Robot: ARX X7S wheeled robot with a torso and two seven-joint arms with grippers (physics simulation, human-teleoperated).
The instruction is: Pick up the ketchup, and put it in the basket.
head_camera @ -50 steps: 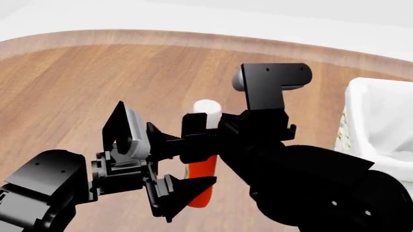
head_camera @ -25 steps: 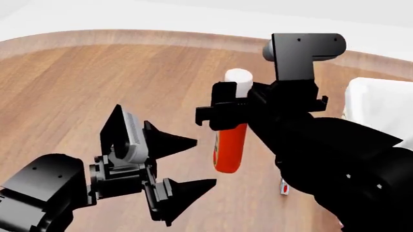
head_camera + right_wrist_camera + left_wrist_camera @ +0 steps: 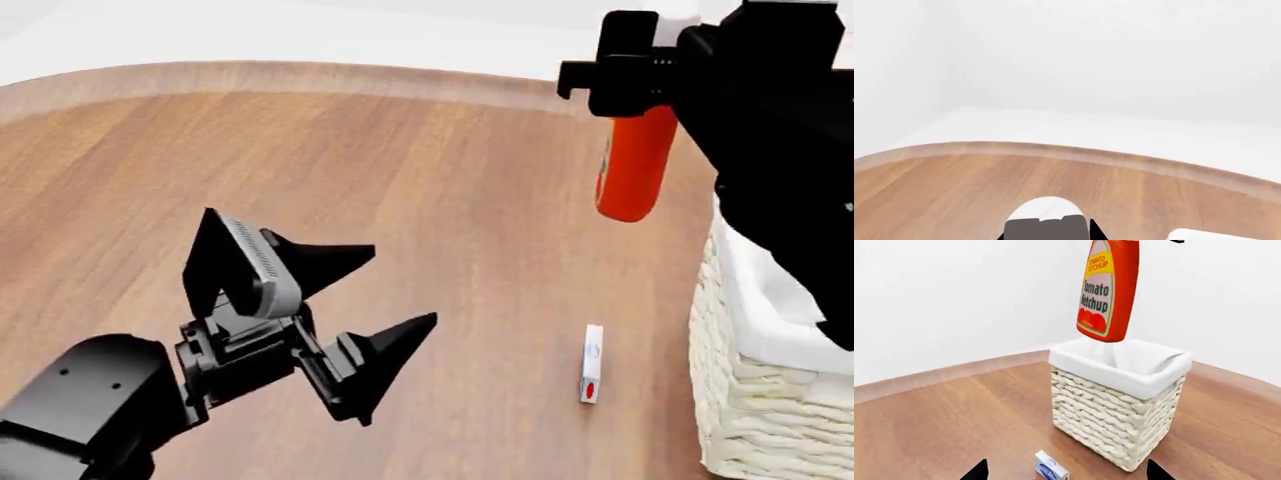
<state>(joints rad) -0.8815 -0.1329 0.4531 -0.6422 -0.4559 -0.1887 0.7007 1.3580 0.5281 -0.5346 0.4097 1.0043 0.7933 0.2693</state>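
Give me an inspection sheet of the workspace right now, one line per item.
Surface: wooden table, curved far edge.
Job's things: ketchup held in the air, hanging cap-up beside the basket, not yet inside.
Clutter: small white box lying on the table near the basket.
Grippers: right gripper shut on the bottle's neck; left gripper open, holding nothing.
Cables: nothing seen.
Surroundings: plain white walls.

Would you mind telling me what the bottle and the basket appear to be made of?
The orange-red ketchup squeeze bottle looks like smooth, glossy plastic, judging by its soft sheen and printed label. The cream-white rectangular basket looks like matte woven wicker with visible braided rows, and the white liner folded over its rim is probably cloth.
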